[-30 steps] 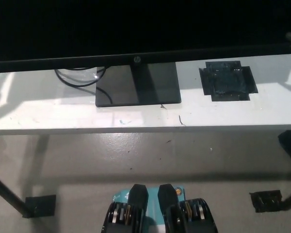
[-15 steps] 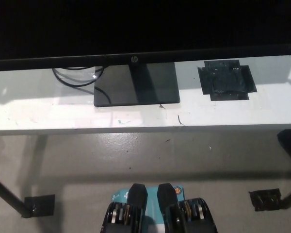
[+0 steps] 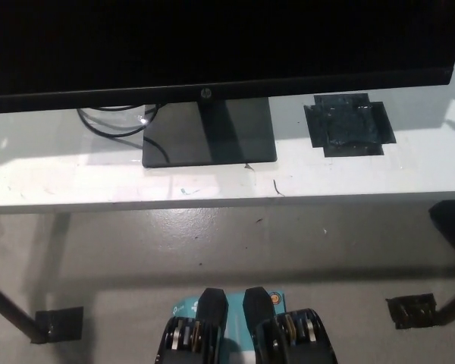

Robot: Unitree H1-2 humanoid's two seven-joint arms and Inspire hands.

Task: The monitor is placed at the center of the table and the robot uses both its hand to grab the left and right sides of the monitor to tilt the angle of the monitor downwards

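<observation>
Only the right hand's fingers show in the head view, at the top-right edge; the left hand is out of view. The wide black flat-screen monitor (image 3: 212, 45) on the white bench (image 3: 98, 178) fills about as much of the picture as before.

A lab: taped patch (image 3: 344, 126) on white table (image 3: 98, 182), bare concrete floor (image 3: 212, 243).

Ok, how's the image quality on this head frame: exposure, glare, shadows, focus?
Head view: the monitor screen is near-black with no detail; its stand base shows a soft reflective sheen; the white table has bright patches alongside the monitor's shadow band; a small highlight glints on the cable; the tape patch shines slightly. Focus is mildly soft overall. Only the right hand's fingers are in view, at the top-right edge.
</observation>
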